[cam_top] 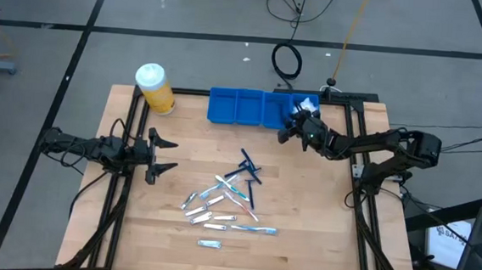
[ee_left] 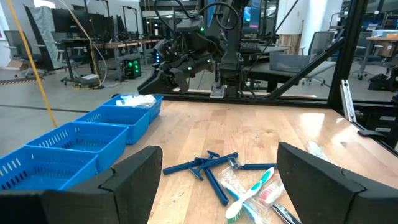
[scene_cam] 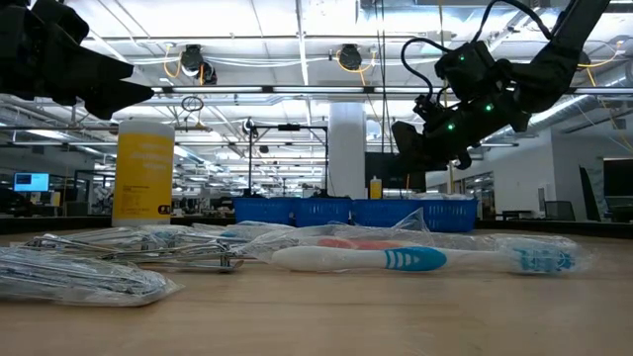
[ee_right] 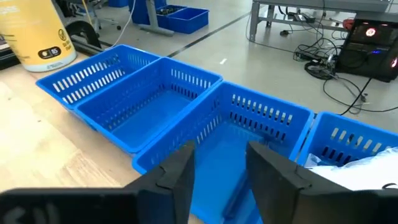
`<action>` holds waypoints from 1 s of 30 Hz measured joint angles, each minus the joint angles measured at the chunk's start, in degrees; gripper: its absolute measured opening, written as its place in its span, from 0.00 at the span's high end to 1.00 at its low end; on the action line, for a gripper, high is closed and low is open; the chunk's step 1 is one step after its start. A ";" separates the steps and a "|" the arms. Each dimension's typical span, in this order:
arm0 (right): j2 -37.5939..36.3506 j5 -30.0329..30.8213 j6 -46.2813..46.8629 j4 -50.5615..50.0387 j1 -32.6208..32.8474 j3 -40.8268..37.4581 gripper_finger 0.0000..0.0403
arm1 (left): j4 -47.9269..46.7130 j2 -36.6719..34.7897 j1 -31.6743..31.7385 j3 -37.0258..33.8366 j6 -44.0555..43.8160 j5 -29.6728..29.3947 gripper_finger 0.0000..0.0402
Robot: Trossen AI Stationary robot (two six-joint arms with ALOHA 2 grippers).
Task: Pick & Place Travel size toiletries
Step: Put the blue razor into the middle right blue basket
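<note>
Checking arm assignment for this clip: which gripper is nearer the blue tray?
Right. The right gripper hovers over the blue tray at its right-hand compartments; the left gripper waits well off, near the table's left edge.

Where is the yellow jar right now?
In the high view the yellow jar stands at the table's far left corner, just left of the blue tray, apart from it.
</note>
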 joint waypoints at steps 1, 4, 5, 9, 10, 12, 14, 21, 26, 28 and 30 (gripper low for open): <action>0.00 0.00 -0.03 0.03 0.00 0.00 0.64 | 0.00 -0.02 0.02 0.00 0.00 0.00 0.23; 0.00 -0.36 -0.68 0.82 0.40 0.00 0.62 | 0.00 -0.01 0.01 0.00 0.00 0.00 0.23; 0.00 -1.60 -0.75 1.40 0.63 0.00 0.62 | 0.00 -0.02 0.01 0.00 0.01 -0.02 0.23; 0.00 -12.01 -3.25 5.86 3.51 0.26 0.62 | 0.00 0.00 0.00 -0.02 0.00 0.00 0.23; 0.00 -14.32 -3.67 5.87 4.95 0.88 0.62 | 0.00 0.00 0.02 0.00 0.00 0.00 0.23; 0.00 -16.74 -4.26 3.51 8.65 3.27 0.61 | 0.00 0.00 0.02 -0.02 0.00 -0.02 0.23; 0.00 -16.75 -5.09 -4.19 13.09 7.81 0.60 | 0.00 -0.01 0.01 0.00 0.01 -0.01 0.23; 4.13 -16.60 2.39 -38.34 26.91 26.17 0.53 | 0.00 -0.02 0.02 0.00 0.00 0.00 0.23; 8.26 -16.62 12.87 -43.73 32.44 29.68 0.55 | 0.01 -0.02 0.00 0.00 0.00 -0.02 0.23; 10.29 -16.76 15.45 -45.15 33.81 29.35 0.56 | 0.00 0.00 0.00 0.00 0.00 0.00 0.23; 12.72 -18.07 16.88 -44.06 34.65 29.44 0.58 | 0.09 0.00 0.00 0.00 0.00 -0.02 0.23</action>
